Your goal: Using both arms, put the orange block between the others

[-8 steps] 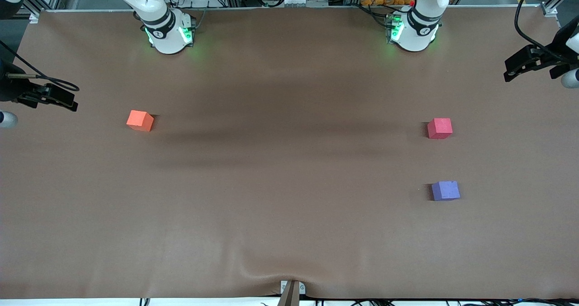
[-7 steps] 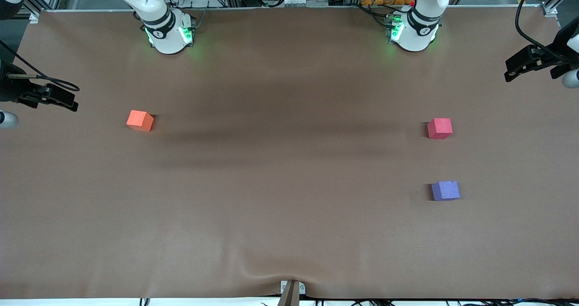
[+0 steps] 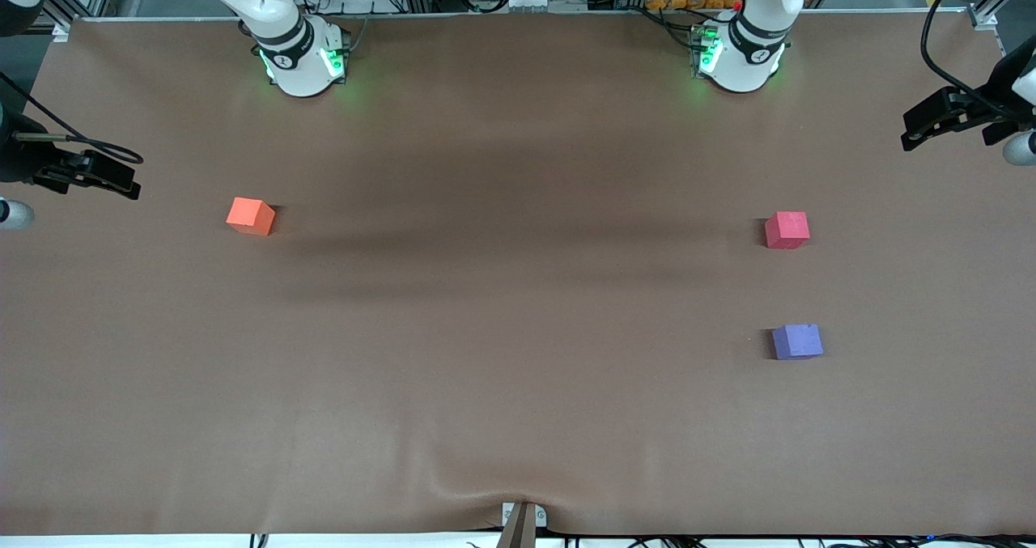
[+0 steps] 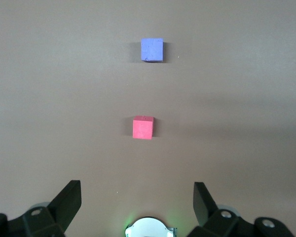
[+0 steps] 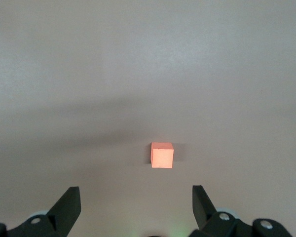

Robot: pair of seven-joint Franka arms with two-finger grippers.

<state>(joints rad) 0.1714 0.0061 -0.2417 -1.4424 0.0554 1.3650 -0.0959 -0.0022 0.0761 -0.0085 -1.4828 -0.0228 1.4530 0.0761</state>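
Note:
The orange block (image 3: 251,215) (image 5: 162,155) sits on the brown table toward the right arm's end. The others lie toward the left arm's end: a pinkish-red cube (image 3: 787,230) (image 4: 142,128) and a purple cube (image 3: 797,341) (image 4: 152,50) nearer the front camera, with a gap between them. My right gripper (image 5: 136,195) (image 3: 101,177) hangs high over the table's edge at its own end, open and holding nothing. My left gripper (image 4: 137,190) (image 3: 931,119) hangs high over the table edge at the left arm's end, open and holding nothing.
The brown mat (image 3: 518,329) has a wrinkle near its front edge (image 3: 453,483), by a small metal bracket (image 3: 522,520). The arms' green-lit bases (image 3: 303,58) (image 3: 738,56) stand along the table's back edge. Cables and racks lie past that edge.
The left arm's hand has drifted very slightly; the right arm's hand has barely shifted. None of the three cubes has moved.

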